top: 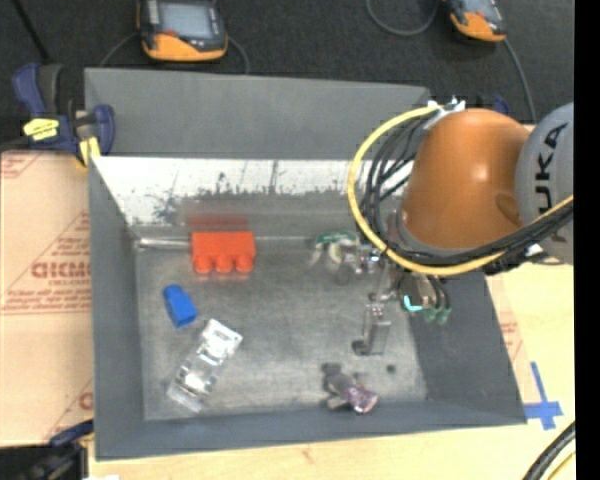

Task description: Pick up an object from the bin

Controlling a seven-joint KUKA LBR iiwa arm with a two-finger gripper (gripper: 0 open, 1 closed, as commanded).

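Since the gripper [372, 330] hangs low in the bin [280, 430], to the right of the red block [223, 251] and somewhat nearer the front, and we cannot tell whether it is wide or narrow, we would check its opening before descending. The nearest candidate is a small purple-and-dark thing [350, 397], further front and right of the red block. We judge it best to centre over it, clear of the wall.

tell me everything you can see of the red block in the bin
The red block is orange-red, looks like plastic, a flat rectangle with three rounded lobes along its near edge. It lies flat on the bin floor close to the far wall, left of centre. Only the floor touches it; the small blue piece lies apart, nearer the front.
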